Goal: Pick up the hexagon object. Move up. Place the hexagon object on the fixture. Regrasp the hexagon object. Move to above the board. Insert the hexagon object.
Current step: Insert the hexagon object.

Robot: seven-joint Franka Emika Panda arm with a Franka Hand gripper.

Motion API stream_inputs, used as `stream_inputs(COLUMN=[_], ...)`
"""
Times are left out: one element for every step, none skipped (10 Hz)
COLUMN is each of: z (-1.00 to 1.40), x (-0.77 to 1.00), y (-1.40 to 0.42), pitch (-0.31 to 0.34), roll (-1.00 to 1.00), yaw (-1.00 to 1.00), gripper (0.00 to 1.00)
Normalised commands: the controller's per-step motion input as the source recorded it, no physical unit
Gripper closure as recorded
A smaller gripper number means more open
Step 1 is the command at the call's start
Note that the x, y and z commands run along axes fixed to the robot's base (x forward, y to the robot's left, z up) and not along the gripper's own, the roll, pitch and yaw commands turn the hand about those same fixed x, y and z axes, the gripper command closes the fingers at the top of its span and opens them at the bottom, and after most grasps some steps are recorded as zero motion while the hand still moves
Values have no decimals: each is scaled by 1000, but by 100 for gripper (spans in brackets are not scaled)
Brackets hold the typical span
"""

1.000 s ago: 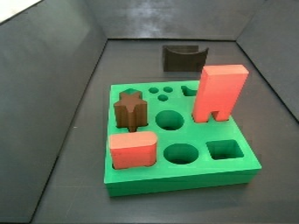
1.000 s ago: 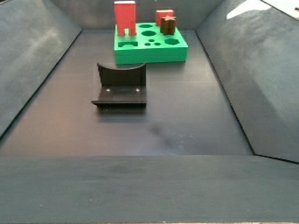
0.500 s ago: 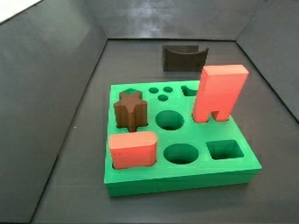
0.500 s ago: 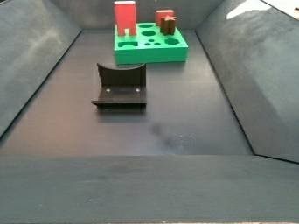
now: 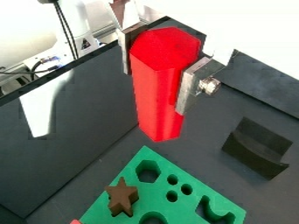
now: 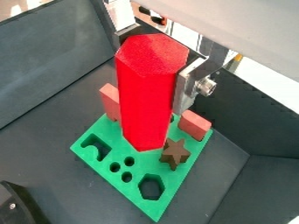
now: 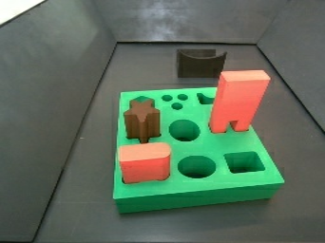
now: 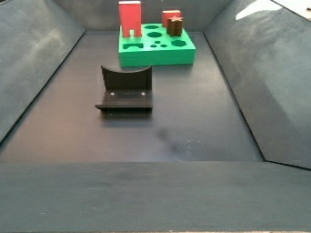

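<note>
Item: pincer (image 5: 162, 66), seen only in both wrist views and absent from both side views, so judged to hang high above the worktop (image 8: 183, 118). State: silver finger plates (image 5: 193, 80) closed flat against opposite sides of the hexagon object (image 5: 160, 79), a bright red bar of hexagonal section held upright, its free lower end pointing down toward the scene below; the same grip shows again from the opposite side (image 6: 149, 92). The end-on hold suits a straight downward insertion, which suggests the regrasp is done and the carry toward the board is in hand. Item: board (image 7: 191, 147), green slab with shaped holes, lying flat at one end of the dark worktop. A hexagonal hole (image 5: 149, 173) shows in a wrist view, open and unoccupied, beneath and somewhat aside of the bar's lower end; the likely target, not yet lined up. Occupants of the board: tall salmon block (image 7: 238, 101) standing in its hole, shorter salmon block (image 7: 143, 163) at a near corner, brown star peg (image 7: 141, 121) seated upright. Item: fixture (image 8: 124, 89), black notched bracket on the worktop, apart from the board, with nothing resting on it. Caution: the bar must be centred and its facets squared to the hole before lowering.
</note>
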Motion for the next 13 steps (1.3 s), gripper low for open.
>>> stream_inputs(z=[-151,-363,-446,-477,-397,-371,-331,-334,-366,-434,0,-23,-503], x=[0,0,0,0,9,0,0,0,0,0,0,0,0], y=[0,29,23,74,91,109,69,66,74,149,0,0,0], pitch=[0,0,0,-3,-13,-4,-26,-37,-33,0,1,0,-84], roll=[-14,-141,-220,-307,-343,-357,-374,-367,-349,-317,0,-3,-129], yaw=[-89,-226,-309,-377,-409,-414,-500,-551,-594,-529,-23,0,-163], gripper=[100,100,100,100,100,100,100,100,100,100,100,100,100])
